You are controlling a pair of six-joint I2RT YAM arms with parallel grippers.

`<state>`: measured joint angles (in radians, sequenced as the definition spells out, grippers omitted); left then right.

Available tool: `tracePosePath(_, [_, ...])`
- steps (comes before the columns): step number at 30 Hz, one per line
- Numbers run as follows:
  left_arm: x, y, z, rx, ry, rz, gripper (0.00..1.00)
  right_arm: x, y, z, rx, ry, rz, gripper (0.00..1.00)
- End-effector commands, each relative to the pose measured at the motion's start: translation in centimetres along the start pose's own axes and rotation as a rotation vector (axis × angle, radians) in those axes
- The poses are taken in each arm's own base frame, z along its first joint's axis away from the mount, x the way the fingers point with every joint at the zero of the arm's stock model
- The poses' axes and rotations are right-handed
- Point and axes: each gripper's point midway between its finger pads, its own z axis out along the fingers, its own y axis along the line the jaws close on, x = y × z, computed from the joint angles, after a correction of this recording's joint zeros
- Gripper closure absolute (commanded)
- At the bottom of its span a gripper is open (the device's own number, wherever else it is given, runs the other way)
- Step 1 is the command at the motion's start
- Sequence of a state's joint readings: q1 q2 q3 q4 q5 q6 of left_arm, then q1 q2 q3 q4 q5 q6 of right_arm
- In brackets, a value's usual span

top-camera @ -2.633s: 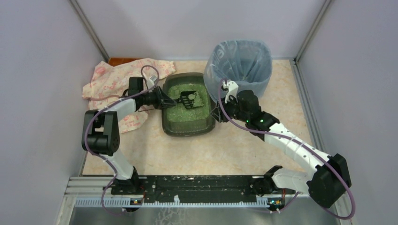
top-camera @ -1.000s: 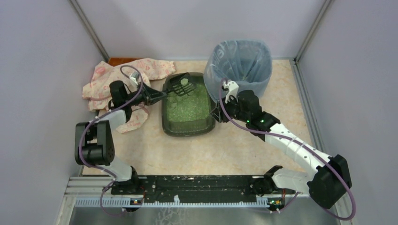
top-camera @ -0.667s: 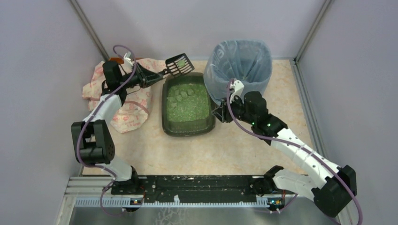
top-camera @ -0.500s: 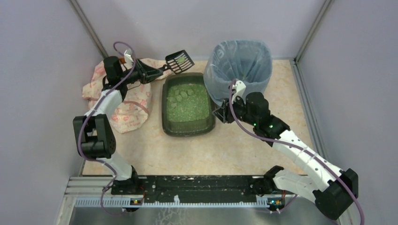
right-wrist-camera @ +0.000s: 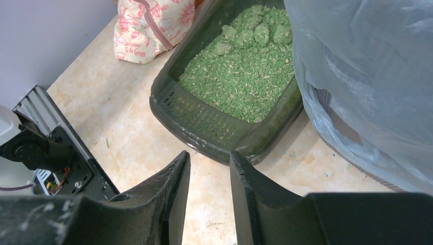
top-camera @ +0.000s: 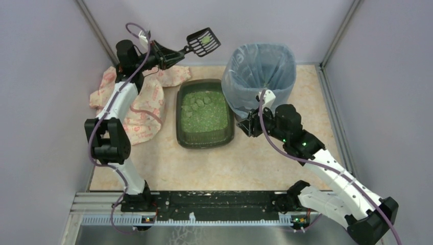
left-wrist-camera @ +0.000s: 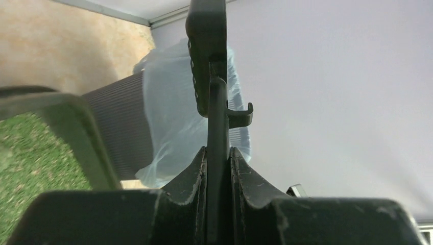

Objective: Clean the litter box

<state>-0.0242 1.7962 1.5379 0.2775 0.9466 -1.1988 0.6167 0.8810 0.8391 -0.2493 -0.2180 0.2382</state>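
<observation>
The litter box (top-camera: 179, 133) is a dark tray of green litter (top-camera: 203, 115) on the table, with several clumps (top-camera: 196, 102) at its far end. My left gripper (top-camera: 172, 55) is shut on the handle of a black slotted scoop (top-camera: 203, 42), held high above the box's far end with some green litter in it. In the left wrist view the scoop handle (left-wrist-camera: 218, 127) is pinched between the jaws. My right gripper (top-camera: 248, 126) is open and empty, just off the box's right near corner. The right wrist view shows the box rim (right-wrist-camera: 214, 133) ahead of the right gripper (right-wrist-camera: 209, 159).
A round bin lined with a blue-grey bag (top-camera: 260, 71) stands right of the box, close behind my right gripper. A pink patterned cloth (top-camera: 104, 92) lies left of the box, under the left arm. Grey walls enclose the beige table (top-camera: 230, 163).
The left arm has lifted the scoop out of the litter box, up and toward the back. The right arm has drawn back a little from the box's right side.
</observation>
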Motion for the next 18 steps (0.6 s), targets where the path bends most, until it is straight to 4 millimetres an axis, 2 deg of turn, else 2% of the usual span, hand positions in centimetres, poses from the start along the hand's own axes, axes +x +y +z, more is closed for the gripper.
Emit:
tracePosePath(1, [0.6, -2.4, 3.1, 0.036, 0.014, 0.011, 1.00, -3.1, 0.2, -1.5, 0.023, -0.087, -0.020, 0.65])
tracePosePath(4, [1.9, -4.1, 6.1, 0.083, 0.045, 0.026, 1.00, -3.1, 0.3, -1.6, 0.021, -0.087, -0.018, 0.65])
tracePosePath(6, [3.5, -5.5, 8.7, 0.112, 0.068, 0.063, 1.00, -3.1, 0.4, -1.7, 0.016, -0.085, -0.017, 0.65])
tracePosePath(9, [5.7, -6.4, 12.4, 0.120, 0.092, 0.131, 1.00, -3.0, 0.5, -2.1, 0.012, -0.084, -0.014, 0.65])
tracePosePath(12, [8.2, -6.6, 15.3, 0.163, 0.134, 0.220, 1.00, -2.6, 0.4, -2.6, 0.024, -0.078, -0.013, 0.65])
tracePosePath(18, [11.2, -5.7, 17.5, 0.096, 0.070, 0.622, 1.00, -2.4, -0.3, -4.0, 0.075, -0.096, -0.023, 0.65])
